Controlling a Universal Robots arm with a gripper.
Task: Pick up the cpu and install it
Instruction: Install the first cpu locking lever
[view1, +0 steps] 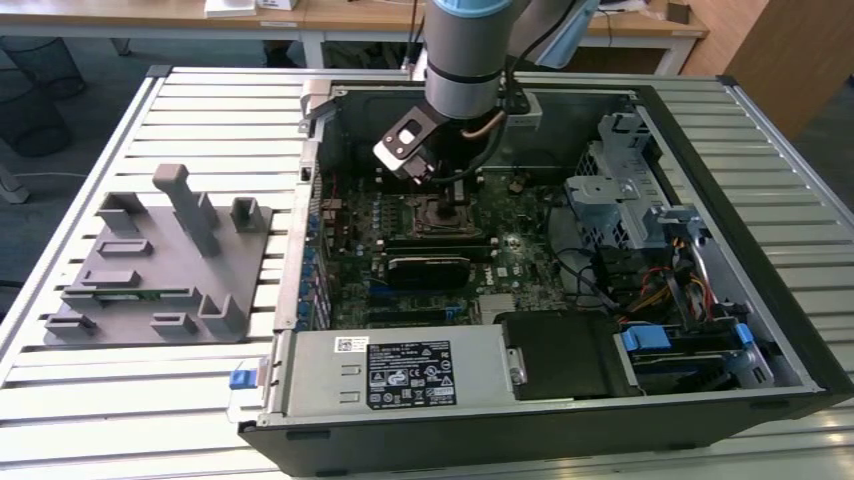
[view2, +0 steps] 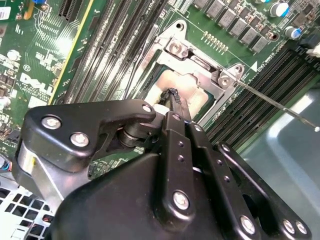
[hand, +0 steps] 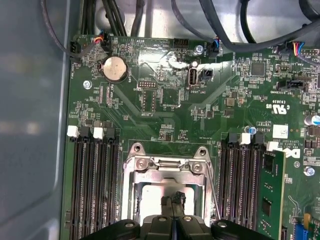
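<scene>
A slatted metal table carries an open computer case that fills the exterior view from its centre out to three o'clock; a grey fixture block stands on the table at nine o'clock of the case, well apart from the arm; inside the case a green motherboard lies flat, with a silver power supply box at six o'clock of it; the arm comes down from twelve o'clock over the middle of the board; the gripper hangs over the metal socket frame, which both wrist views show between banks of black memory slots; the fingers are pressed together, their black tips meeting in a narrow point with no gap that can be seen; the cpu lies flat inside the socket frame, its pale grey top showing beside and under the tips; the tips sit right at its top face, though whether they touch it cannot be told; a round coin cell sits on the board beyond the socket.
</scene>
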